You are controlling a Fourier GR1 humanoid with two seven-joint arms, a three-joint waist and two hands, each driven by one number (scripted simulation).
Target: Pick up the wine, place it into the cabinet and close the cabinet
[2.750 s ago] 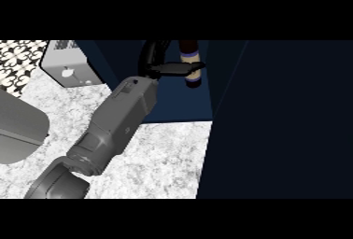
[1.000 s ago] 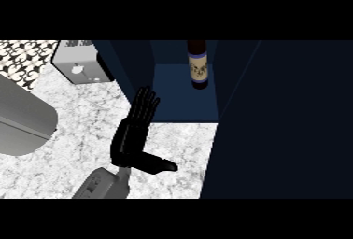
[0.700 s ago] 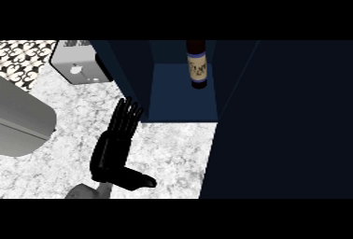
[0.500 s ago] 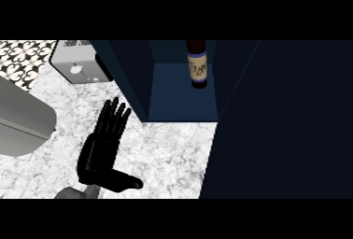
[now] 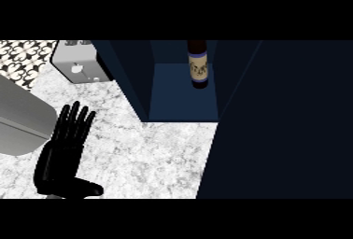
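Observation:
The wine bottle [image 5: 198, 65], dark with a pale label, stands upright on the blue cabinet shelf [image 5: 183, 100] near the back. No hand touches it. My left hand [image 5: 63, 154] is low at the left over the marble counter [image 5: 158, 154], well outside the cabinet. Its fingers are straight and point up the view, the thumb sticks out to the right, and it holds nothing. A large dark cabinet door [image 5: 289, 121] fills the right side and stands open. My right hand does not show.
A grey box-like appliance [image 5: 79, 67] stands at the back left beside the cabinet's left wall [image 5: 127, 79]. A big grey rounded object [image 5: 17, 123] lies at the left edge, close to my left hand. Patterned tiles [image 5: 24, 53] show behind.
My left hand let go of the wine inside the cabinet and drew back down and left over the counter, fingers straightened. The bottle stays standing on the shelf.

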